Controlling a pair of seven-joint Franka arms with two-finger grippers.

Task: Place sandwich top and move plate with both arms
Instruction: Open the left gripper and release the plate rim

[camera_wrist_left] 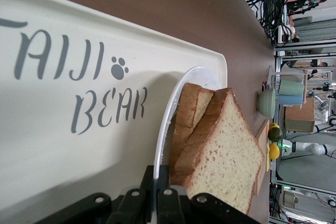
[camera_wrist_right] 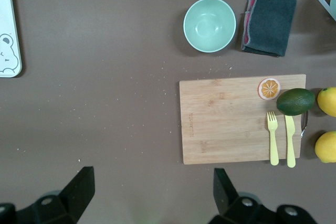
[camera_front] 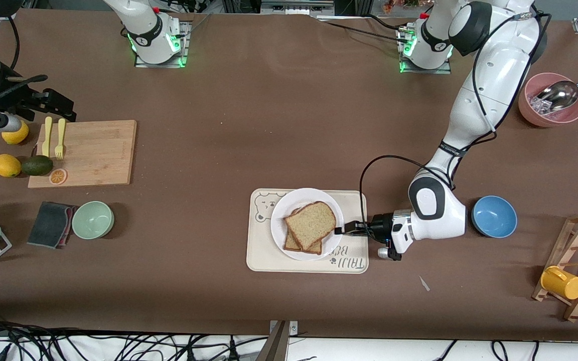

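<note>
Front view, entries running from the right arm's end of the table toward the left arm's end.

Item: cutting board [camera_front: 86,152], with fork, knife, avocado and lemons. Not task goods.

Item: my right gripper [camera_wrist_right: 152,192], seen in its wrist view, fingers spread wide, holding nothing, waiting above bare table near that board.

Item: bear-print tray [camera_front: 264,250], bearing the plate [camera_front: 279,228].

Item: sandwich top [camera_front: 314,223], lying on a lower slice on the plate, skewed, corners not matched. Judged light, soft, easily dented; best left alone.

Item: plate, judged stiff, smooth, likely slippery and breakable; best taken by the rim, at the edges toward each arm's end.

Item: my left gripper [camera_front: 341,230], pinched shut on the plate rim.

Hidden: any filling between the slices; my left fingertips under the rim.
</note>
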